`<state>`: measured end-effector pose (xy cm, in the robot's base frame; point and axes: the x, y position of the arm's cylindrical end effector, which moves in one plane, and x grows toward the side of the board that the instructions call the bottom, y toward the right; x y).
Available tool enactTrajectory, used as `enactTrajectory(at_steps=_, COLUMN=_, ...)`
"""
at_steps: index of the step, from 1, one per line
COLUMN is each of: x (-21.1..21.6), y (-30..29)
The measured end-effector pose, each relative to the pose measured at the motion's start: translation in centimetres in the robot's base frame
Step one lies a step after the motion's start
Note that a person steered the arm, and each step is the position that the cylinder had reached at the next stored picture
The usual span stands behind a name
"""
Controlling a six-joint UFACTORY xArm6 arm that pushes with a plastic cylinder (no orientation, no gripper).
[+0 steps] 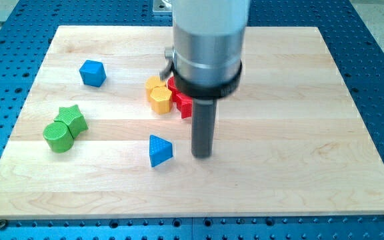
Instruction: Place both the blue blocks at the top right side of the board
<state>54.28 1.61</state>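
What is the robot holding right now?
Nothing. The arm has no jaws, only a rod. My tip rests on the board, just right of the blue triangular block, with a small gap between them.

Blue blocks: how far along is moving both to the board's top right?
Done: nothing visible. The board has no block in its top right part. In hand: my tip sits just to the view's right of the blue triangular block, near the lower middle. Left: that block, and the blue faceted block at the upper left, both need pushing across, past the yellow blocks and red blocks.
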Motion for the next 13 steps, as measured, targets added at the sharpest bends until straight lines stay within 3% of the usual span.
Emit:
enactTrajectory(at_steps=1, x=4.0, y=-3.2)
enactTrajectory(at_steps=2, x=1.4, y=-8.5)
enactTrajectory(at_steps=3, x=-1.9, y=-0.5)
enactTrajectory(at_steps=4, x=-3.0, y=1.1)
enactTrajectory(at_steps=5, x=1.0, y=-2.5)
enactTrajectory(at_steps=6, x=0.0, y=-10.3)
enactTrajectory(at_steps=8, x=-9.5, y=7.7)
enactTrajectory(at_steps=11, x=-12.7, y=14.6)
enactTrajectory(at_steps=12, x=-17.8, y=20.0)
enactTrajectory(at_steps=13, x=-23.6, y=21.4)
